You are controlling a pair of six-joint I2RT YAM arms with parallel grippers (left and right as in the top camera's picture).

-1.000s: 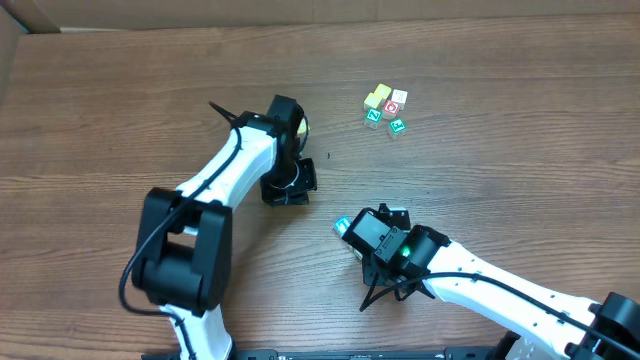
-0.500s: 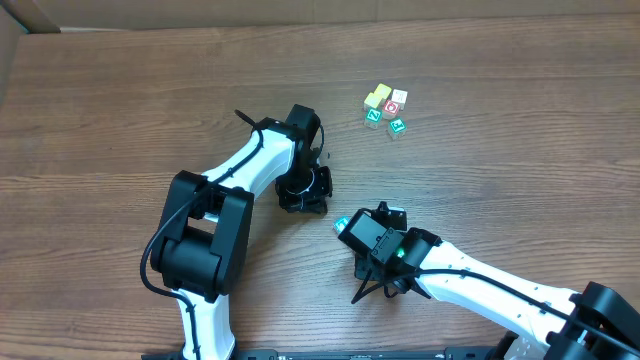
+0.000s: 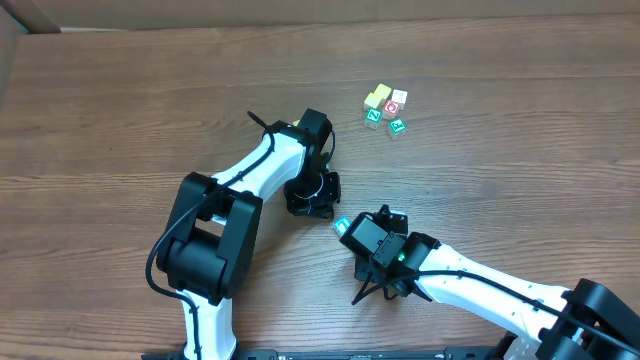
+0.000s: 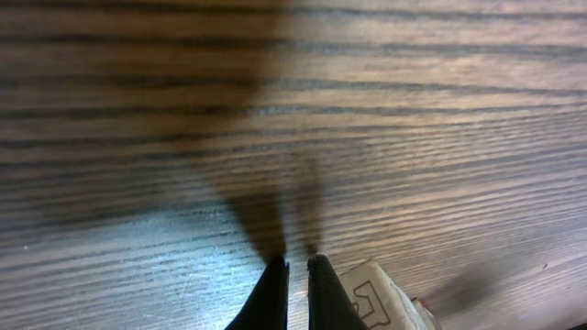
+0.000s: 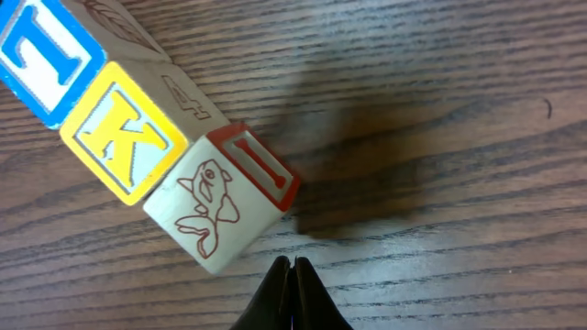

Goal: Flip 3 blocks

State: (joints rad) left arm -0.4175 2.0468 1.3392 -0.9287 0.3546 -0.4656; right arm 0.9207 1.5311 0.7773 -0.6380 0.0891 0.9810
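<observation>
As the left gripper [image 3: 313, 196] has swung across the table [image 3: 100, 120] toward 4 o'clock during the last second, the overhead view now shows it near the blue block [image 3: 342, 226], at about 10 o'clock of it. The right arm [image 3: 470, 285] has hardly shifted, and its head hides the other two blocks. The spare cubes [image 3: 385, 108] lie close together at 1 o'clock.

From the left wrist, the fingers are pressed together and hold nothing. A pale block face [image 4: 376, 298] shows at 5 o'clock, just beside the tips (which block it is, I cannot tell).

From the right wrist, the right gripper [image 5: 290, 270] is also clenched and empty, at 6 o'clock. Three blocks make a touching row from 10 o'clock to the middle: blue with T, the yellow block [image 5: 119, 137] with K, and the cream block [image 5: 225, 197] with a fish, nearest the tips.

I judge that both arms are now at the row, so the flipping can begin from either end. Closed tips suggest a push or a tip-over, not a grasp.
</observation>
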